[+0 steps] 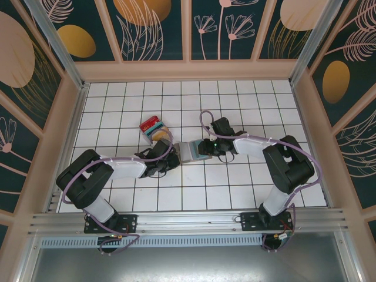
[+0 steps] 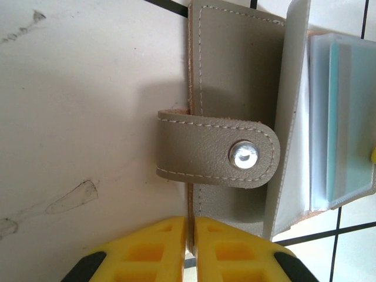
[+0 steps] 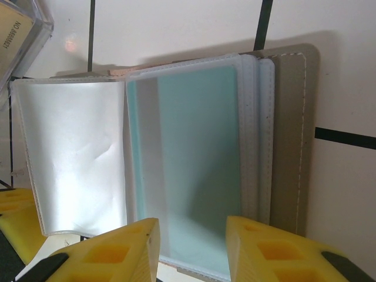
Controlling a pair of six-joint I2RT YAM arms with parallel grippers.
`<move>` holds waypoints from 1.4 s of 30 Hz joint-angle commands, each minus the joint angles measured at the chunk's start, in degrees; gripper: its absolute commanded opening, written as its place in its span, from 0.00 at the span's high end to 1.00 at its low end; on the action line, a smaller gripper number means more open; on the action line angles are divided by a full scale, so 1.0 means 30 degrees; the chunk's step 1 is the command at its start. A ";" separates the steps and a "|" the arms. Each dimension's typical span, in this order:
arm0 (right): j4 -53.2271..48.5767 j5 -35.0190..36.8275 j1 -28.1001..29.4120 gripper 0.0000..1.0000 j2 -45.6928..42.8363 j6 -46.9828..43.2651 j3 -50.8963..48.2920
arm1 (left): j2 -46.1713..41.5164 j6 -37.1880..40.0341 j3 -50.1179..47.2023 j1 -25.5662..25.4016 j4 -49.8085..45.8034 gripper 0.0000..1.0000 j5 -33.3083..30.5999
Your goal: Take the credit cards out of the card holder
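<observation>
The grey card holder [image 1: 190, 151] lies open on the tiled floor between both grippers. My left gripper [image 2: 191, 235] is shut on the edge of its cover [image 2: 229, 76], just below the snap tab [image 2: 217, 155]. In the top view my left gripper [image 1: 175, 154] meets the holder from the left and my right gripper [image 1: 204, 147] from the right. A teal credit card [image 3: 194, 147] sits in a clear sleeve of the holder [image 3: 288, 135]. My right gripper [image 3: 192, 247] is open, its yellow fingers [image 3: 129, 252] standing either side of that card's near end. The teal card [image 2: 352, 117] also shows in the left wrist view.
A small pile of red, teal and tan cards [image 1: 153, 127] lies in a clear plastic box on the floor up and left of the holder. An empty clear sleeve [image 3: 76, 153] is folded out to the left. Wooden walls [image 1: 188, 70] enclose the floor.
</observation>
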 commanded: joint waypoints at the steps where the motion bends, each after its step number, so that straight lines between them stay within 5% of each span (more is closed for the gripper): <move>1: -0.0247 -0.0024 -0.0079 0.65 -0.0634 -0.0285 0.0178 | 0.0594 0.0090 0.0299 0.0023 -0.0056 0.85 0.0488; 30: -0.0165 0.0812 -0.0084 0.64 0.0521 -0.0461 -0.0504 | 0.0409 0.0134 0.0069 0.0009 0.0062 0.86 0.0542; 42: 0.0556 -0.2178 0.0593 0.64 0.0191 0.0238 0.0197 | 0.0629 0.0162 0.0215 0.0005 0.0181 0.85 0.0739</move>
